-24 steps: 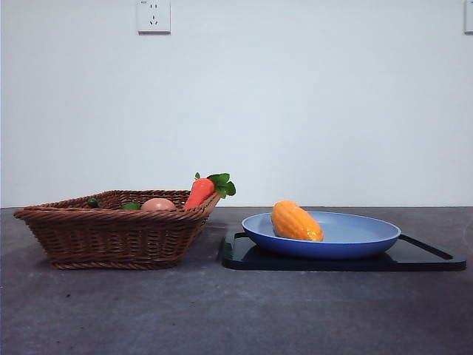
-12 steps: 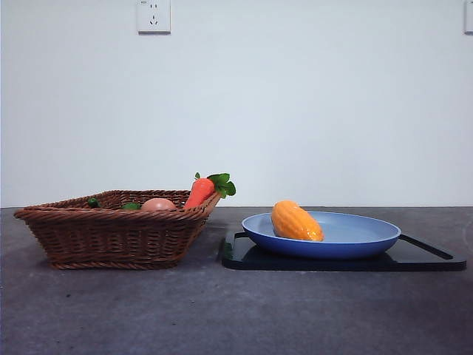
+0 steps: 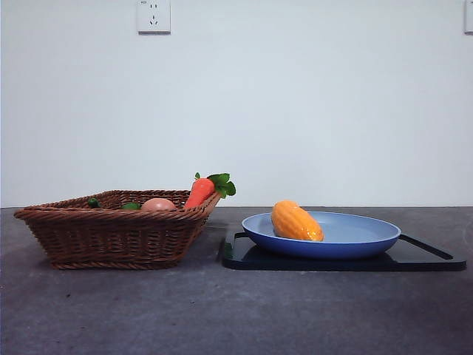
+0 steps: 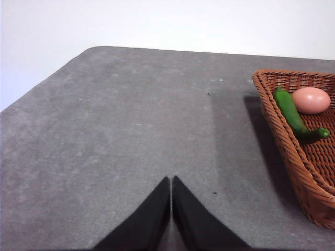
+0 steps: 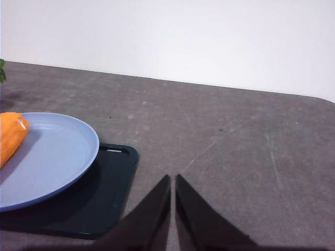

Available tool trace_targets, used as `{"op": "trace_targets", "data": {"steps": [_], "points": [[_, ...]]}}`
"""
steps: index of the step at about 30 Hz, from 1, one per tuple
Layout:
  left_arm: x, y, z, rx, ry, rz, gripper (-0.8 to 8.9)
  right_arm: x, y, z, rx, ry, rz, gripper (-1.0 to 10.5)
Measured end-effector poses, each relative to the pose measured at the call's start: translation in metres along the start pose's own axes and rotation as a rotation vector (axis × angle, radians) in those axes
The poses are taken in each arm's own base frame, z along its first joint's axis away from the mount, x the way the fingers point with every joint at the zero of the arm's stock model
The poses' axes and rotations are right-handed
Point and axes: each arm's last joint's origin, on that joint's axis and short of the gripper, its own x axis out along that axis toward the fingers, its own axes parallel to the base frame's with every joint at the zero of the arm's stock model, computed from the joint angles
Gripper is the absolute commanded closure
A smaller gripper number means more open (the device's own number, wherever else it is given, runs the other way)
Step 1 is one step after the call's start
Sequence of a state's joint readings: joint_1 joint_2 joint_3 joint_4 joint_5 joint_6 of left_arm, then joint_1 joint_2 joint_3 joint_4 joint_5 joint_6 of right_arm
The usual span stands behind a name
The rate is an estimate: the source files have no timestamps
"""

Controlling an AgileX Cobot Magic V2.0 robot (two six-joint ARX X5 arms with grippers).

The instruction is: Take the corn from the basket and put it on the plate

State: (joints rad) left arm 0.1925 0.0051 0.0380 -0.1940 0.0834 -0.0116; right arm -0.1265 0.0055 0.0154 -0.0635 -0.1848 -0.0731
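The yellow-orange corn (image 3: 295, 221) lies on the blue plate (image 3: 362, 238), toward its left side; the right wrist view shows the corn (image 5: 10, 136) at the edge of the plate (image 5: 57, 157). The brown wicker basket (image 3: 111, 237) stands to the plate's left. My left gripper (image 4: 171, 180) is shut over bare table beside the basket (image 4: 293, 157), holding nothing. My right gripper (image 5: 172, 179) is shut over bare table beside the plate, also holding nothing. Neither arm shows in the front view.
The plate rests on a flat black tray (image 3: 429, 259). In the basket lie an orange-red carrot (image 3: 199, 192) with green leaves, a pinkish-tan egg-like item (image 4: 311, 100) and a green pepper (image 4: 293, 114). The dark grey tabletop (image 3: 236, 310) stretches in front.
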Motion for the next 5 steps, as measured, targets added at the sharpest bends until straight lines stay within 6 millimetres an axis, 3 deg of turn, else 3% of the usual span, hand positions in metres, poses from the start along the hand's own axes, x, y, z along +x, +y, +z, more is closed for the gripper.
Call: {"op": "trace_targets", "data": {"steps": [5], "points": [[0.0000,0.0000,0.0000,0.000,0.000,0.000,8.06,0.0000,0.0000,0.0000,0.000,0.000,0.000,9.4]]}}
